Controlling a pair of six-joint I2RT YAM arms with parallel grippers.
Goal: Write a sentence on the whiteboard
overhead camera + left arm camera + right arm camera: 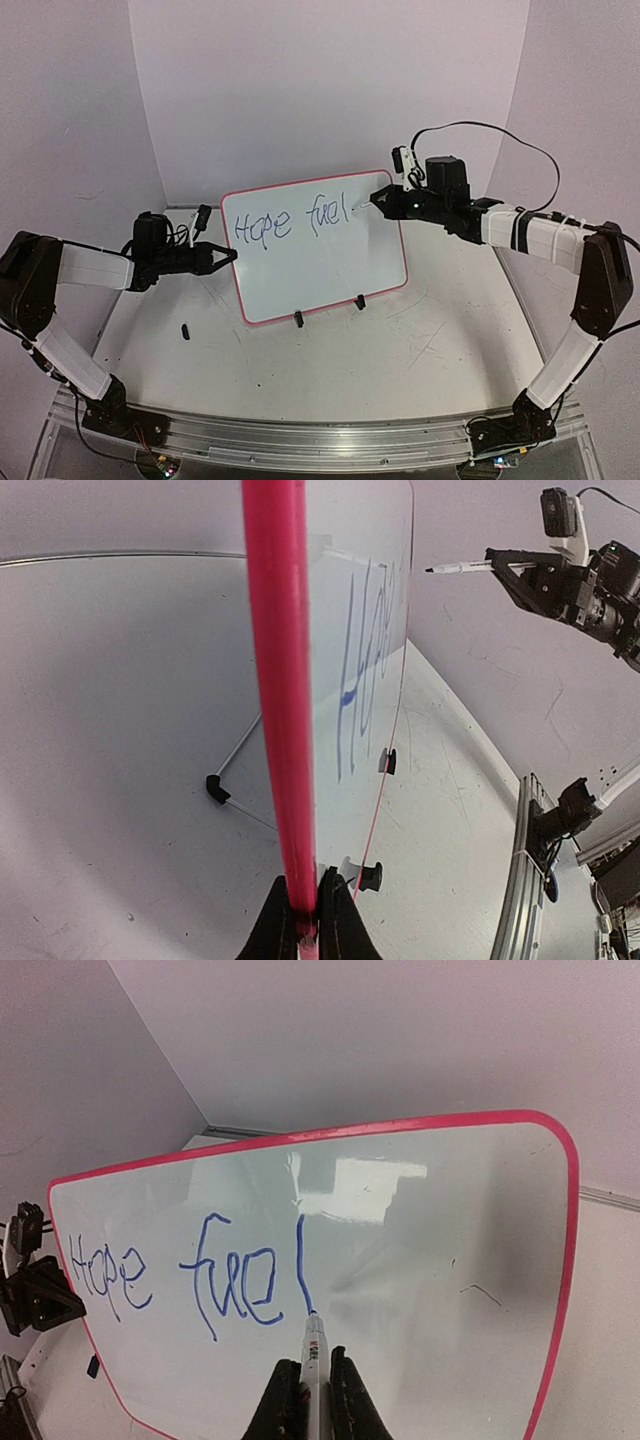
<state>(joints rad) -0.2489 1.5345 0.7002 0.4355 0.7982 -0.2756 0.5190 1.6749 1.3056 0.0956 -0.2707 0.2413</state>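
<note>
Since the whiteboard [330, 270] mid-frame looks light, stiff and slick, grab its rim [275, 680]. The left pincer [305, 920] is clamped there; the right pincer [312, 1400] pinches the marker [312, 1335].

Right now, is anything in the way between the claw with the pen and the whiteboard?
No, nothing visible does. The right claw holds the marker, and its tip touches the whiteboard at the end of "fuel". Nothing else covers the board to the right of the writing.
</note>
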